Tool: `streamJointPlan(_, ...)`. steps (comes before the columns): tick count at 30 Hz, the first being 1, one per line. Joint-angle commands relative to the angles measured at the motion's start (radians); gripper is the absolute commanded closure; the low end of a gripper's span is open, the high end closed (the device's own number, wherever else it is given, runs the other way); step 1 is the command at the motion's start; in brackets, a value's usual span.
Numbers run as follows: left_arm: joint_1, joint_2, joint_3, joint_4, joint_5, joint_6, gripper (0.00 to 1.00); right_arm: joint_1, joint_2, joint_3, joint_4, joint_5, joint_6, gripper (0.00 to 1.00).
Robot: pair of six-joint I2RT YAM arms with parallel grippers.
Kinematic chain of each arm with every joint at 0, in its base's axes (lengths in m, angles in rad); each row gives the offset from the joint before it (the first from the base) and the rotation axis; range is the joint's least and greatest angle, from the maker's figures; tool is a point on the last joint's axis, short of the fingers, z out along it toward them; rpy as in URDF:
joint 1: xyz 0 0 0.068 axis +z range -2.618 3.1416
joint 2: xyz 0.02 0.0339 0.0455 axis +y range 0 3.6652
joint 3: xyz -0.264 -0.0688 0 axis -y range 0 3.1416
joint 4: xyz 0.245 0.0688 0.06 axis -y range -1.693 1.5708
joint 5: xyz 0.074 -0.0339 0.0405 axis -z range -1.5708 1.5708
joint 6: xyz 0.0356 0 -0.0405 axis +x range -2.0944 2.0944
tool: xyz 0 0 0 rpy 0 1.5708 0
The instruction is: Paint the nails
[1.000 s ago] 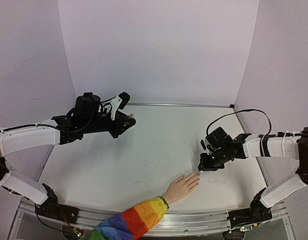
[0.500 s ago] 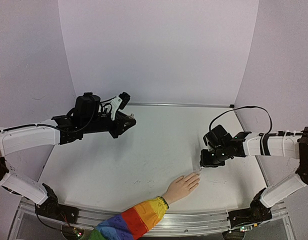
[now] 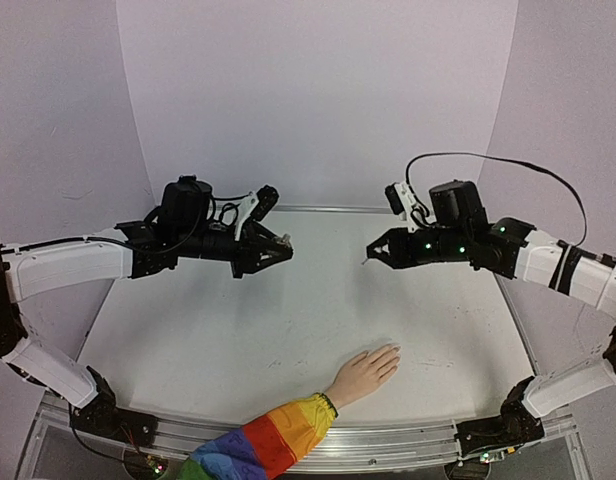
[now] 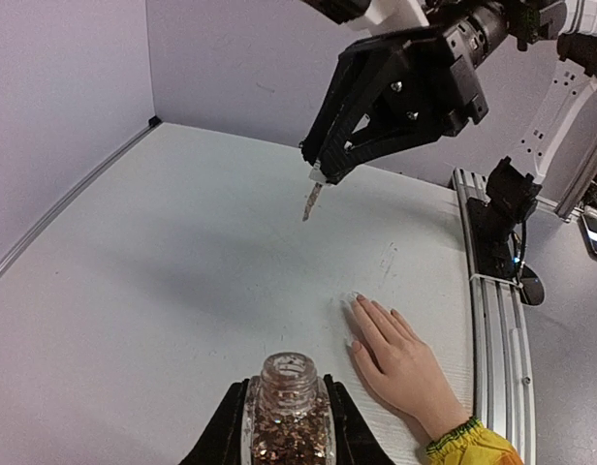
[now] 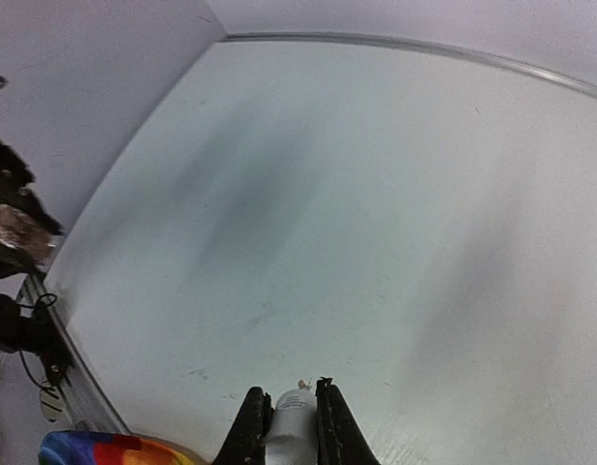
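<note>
A small flesh-coloured hand with a rainbow-striped sleeve lies flat at the table's front, its pale nails pointing to the back right. My left gripper is shut on an open glass bottle of coppery glitter polish, held above the table's left middle. My right gripper is shut on the white brush cap, raised high, well behind the hand. In the left wrist view the brush tip points down and left, and the hand and its nails show below it.
Lilac walls close the table at the back and both sides. A metal rail runs along the front edge, with the arm bases on it. In the right wrist view the sleeve shows at the lower left and the left gripper's bottle at the far left.
My right gripper has lifted away from the hand's fingertips and swung up, back and left with the brush cap. My left gripper has shifted a little to the right with the bottle.
</note>
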Motion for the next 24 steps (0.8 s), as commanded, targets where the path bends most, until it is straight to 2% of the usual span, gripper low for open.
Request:
streamJointPlan(1, 0.003, -0.009, 0.086, 0.042, 0.099, 0.069, 1.00, 0.073, 0.014, 0.155, 0.110, -0.187, -0.107, 1.00)
streamJointPlan(7, 0.003, -0.020, 0.088, 0.035, 0.121, 0.114, 1.00, 0.152, 0.121, 0.316, 0.121, -0.209, -0.127, 1.00)
streamJointPlan(16, 0.002, -0.027, 0.073, 0.031, 0.115, 0.133, 1.00, 0.179, 0.167, 0.371, 0.137, -0.212, -0.112, 1.00)
streamJointPlan(24, 0.002, -0.008, 0.081, 0.031, 0.121, 0.133, 1.00, 0.186, 0.143, 0.362, 0.143, -0.178, -0.111, 1.00)
